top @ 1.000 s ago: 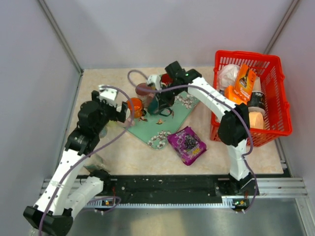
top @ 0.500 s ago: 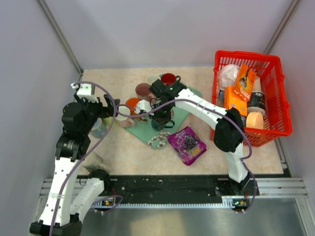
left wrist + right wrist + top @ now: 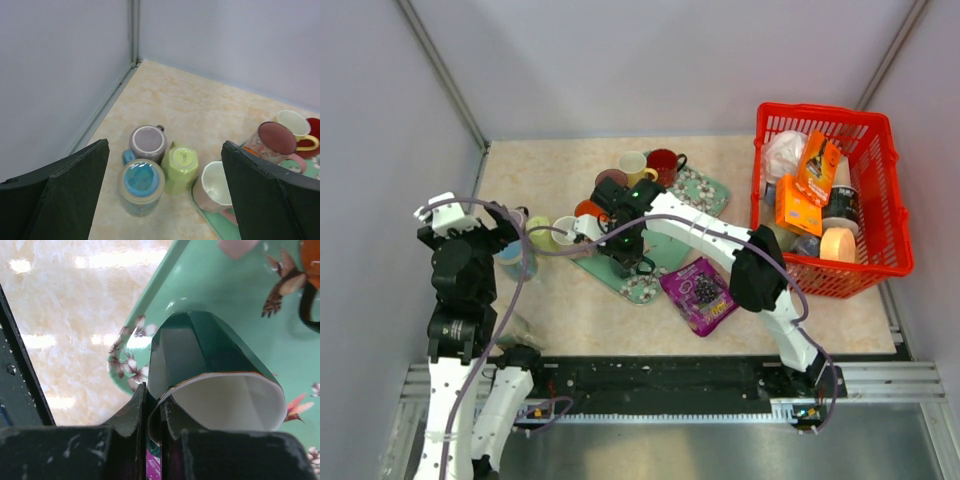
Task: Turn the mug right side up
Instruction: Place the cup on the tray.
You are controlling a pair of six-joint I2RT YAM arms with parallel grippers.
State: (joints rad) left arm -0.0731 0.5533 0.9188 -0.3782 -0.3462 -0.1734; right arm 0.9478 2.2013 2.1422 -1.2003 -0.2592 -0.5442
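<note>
**A:** Where's the green mug (image 3: 210,355) held?

**B:** Its rim wall is pinched by the right gripper (image 3: 154,405), fingers clamped nearly together, mug tipped just ahead of them over the tray (image 3: 240,285). Likely glazed ceramic: stiff, slick, chippable, so a firm rim pinch is needed.
</note>
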